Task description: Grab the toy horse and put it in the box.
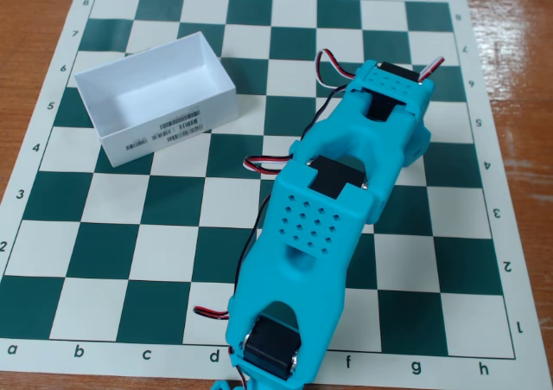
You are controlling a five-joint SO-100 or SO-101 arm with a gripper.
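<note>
The white cardboard box point(155, 98) stands open and empty at the upper left of the chessboard, with barcode labels on its near long side. The blue arm point(320, 226) reaches from the bottom edge up and to the right. Its far end point(393, 92) hangs over the squares at the upper right. The gripper's fingers point down under that end and are hidden by the arm's own body, so I cannot tell whether they are open or shut. The toy horse is hidden or out of view.
The green and white chessboard mat point(104, 252) lies on a wooden table point(518, 27). Red, white and black cables point(333, 66) loop beside the arm's far end and along its left side.
</note>
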